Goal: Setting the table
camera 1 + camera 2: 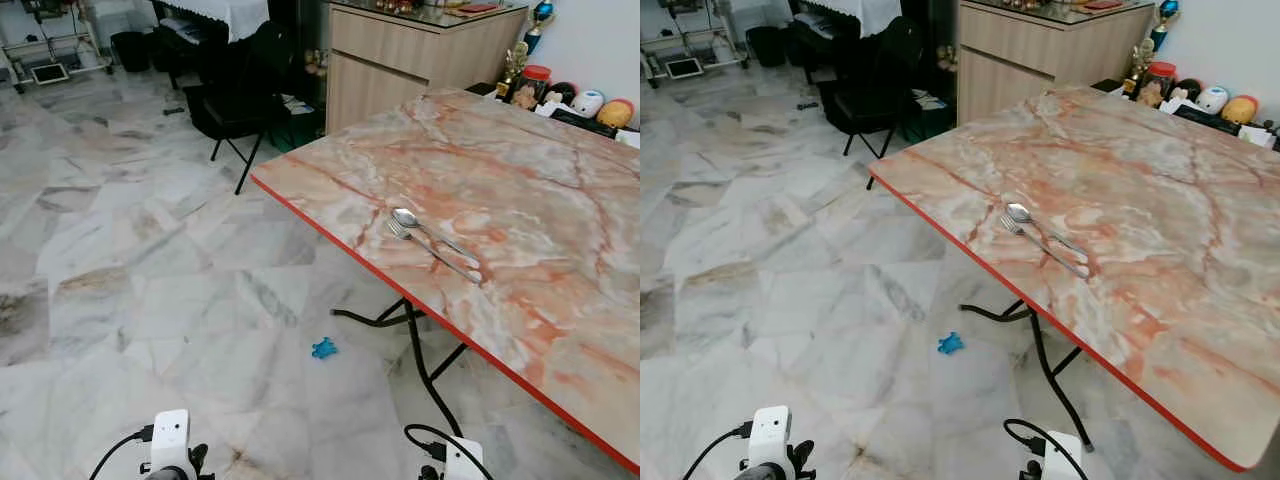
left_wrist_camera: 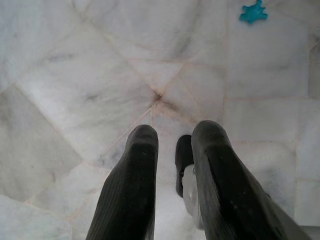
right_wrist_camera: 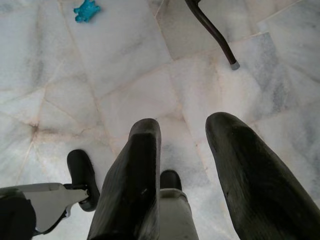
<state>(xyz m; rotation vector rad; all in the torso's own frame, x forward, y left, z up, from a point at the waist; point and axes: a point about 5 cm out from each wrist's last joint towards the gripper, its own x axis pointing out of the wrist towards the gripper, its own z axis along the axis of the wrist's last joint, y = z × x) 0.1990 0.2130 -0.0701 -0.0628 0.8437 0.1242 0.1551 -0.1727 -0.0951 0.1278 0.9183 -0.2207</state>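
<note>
— Marble-look tabletop point(image 1: 520, 170), red edge: what's on it?
— Spoon point(image 1: 420, 226) and fork point(image 1: 430, 250), touching side by side near the edge.
— Arms?
— Both hang low over the floor point(image 1: 150, 250). Left gripper point(image 2: 175, 145): jaws apart, empty. Right gripper point(image 3: 187, 145): jaws apart, empty.
— Floor?
— Small blue toy point(image 1: 324, 348) near the table leg point(image 1: 420, 350).
</note>
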